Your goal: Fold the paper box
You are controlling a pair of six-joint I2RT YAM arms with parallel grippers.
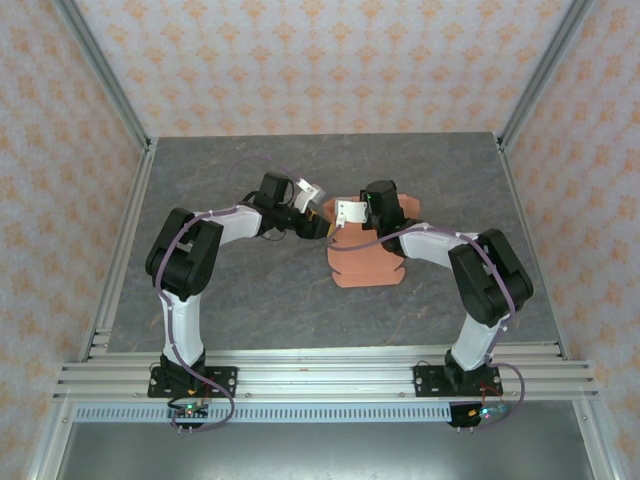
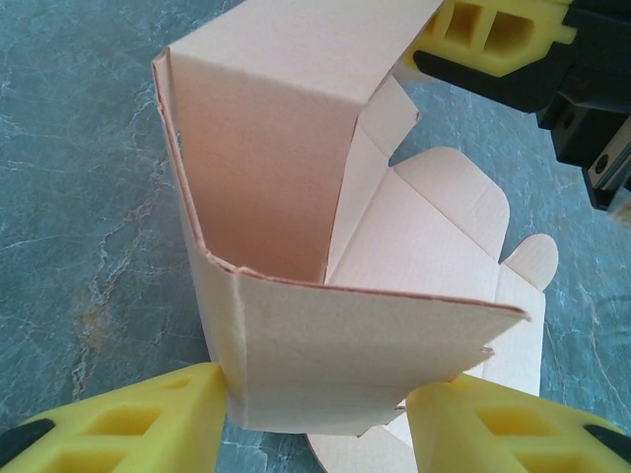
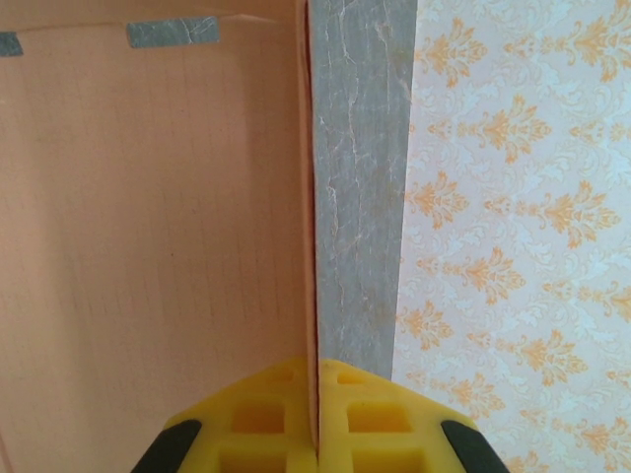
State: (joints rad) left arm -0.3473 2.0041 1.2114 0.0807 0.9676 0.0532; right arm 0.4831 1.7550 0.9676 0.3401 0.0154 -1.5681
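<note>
Left wrist view: my left gripper [image 2: 320,419] has its yellow pads pressed against either side of a raised wall of the paper box [image 2: 266,168]. The box stands half formed just ahead of the fingers, with flaps lying flat on the table [image 2: 79,197] beyond. My right gripper [image 3: 317,404] is pinched tight on a thin upright panel of the same card (its edge runs straight up from between the pads), and the sheet spreads to its left.
</note>
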